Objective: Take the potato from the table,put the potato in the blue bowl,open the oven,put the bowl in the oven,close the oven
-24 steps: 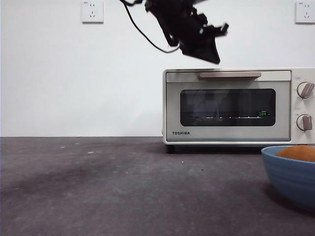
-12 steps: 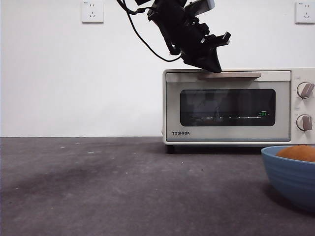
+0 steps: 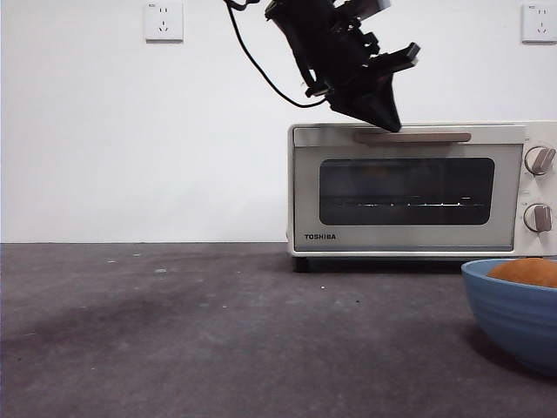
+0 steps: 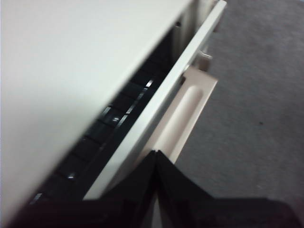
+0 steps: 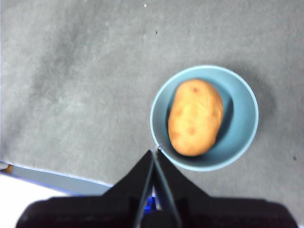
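Observation:
The cream oven [image 3: 400, 187] stands at the back right. Its door [image 4: 190, 61] is tipped out a crack at the top, showing a dark gap under the oven's roof. My left gripper [image 3: 387, 122] comes down from above, shut, its tip [image 4: 156, 153] against the door's top edge by the beige handle [image 4: 190, 114]. The potato [image 5: 194, 116] lies in the blue bowl [image 5: 237, 137], which sits on the table at the near right [image 3: 513, 305]. My right gripper [image 5: 155, 152] hangs shut well above the bowl's rim, holding nothing.
The dark grey table [image 3: 218, 331] stretches left of the oven and bowl. Two knobs [image 3: 540, 159] sit on the oven's right side. A black cable [image 3: 261, 70] trails from the left arm. Wall sockets [image 3: 164, 20] are on the white wall behind.
The left gripper came down from above the oven onto the handle's left end. The door top has shifted outward slightly, and the reflection in the glass changed.

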You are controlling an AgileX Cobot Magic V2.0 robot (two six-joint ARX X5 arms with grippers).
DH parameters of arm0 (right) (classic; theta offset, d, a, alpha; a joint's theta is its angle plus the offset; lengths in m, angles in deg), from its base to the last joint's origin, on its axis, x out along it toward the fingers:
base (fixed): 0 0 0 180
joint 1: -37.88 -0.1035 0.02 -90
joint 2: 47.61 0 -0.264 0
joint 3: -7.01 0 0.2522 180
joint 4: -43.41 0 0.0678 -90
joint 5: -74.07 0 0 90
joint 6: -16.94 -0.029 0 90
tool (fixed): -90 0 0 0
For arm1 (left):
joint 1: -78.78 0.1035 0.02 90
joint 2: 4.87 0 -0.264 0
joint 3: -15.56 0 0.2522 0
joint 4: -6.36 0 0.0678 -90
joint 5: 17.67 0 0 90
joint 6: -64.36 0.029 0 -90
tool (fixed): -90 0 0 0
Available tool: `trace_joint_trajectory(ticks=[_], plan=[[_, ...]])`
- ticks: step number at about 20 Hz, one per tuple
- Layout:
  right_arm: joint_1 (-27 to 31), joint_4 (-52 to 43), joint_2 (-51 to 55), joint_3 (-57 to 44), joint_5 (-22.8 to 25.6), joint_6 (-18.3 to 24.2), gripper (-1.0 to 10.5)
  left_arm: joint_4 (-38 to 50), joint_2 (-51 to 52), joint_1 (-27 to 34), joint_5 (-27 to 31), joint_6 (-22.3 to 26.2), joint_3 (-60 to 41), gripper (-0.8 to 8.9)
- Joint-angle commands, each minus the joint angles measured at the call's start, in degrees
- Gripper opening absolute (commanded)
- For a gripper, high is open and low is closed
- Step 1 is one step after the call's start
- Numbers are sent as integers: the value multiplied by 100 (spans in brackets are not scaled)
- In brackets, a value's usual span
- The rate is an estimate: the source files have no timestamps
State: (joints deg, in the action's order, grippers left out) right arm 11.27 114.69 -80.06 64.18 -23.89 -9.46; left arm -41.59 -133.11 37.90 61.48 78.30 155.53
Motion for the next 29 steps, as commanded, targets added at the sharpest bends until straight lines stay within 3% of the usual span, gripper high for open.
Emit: trace_joint_trajectory(ticks=[1, 3, 6, 10, 29], plan=[[2, 214, 22, 175, -13, -101, -10, -221, -227, -90, 35, -269, -133, -6], [0, 538, 55, 516, 210, -201, 0, -260, -227, -133, 44, -380, -136, -6], [0, 1368, 85, 1176, 1082, -188, -1, -291, -227, -234, 61, -485, -138, -6], [0, 2111, 87, 1661, 1569, -175, -2, -391, -227, -315, 59, -520, -199, -6], [0, 2111, 162, 2002, 1480, -170, -2, -1113, -192, -767, 807, -560, -284, -6]])
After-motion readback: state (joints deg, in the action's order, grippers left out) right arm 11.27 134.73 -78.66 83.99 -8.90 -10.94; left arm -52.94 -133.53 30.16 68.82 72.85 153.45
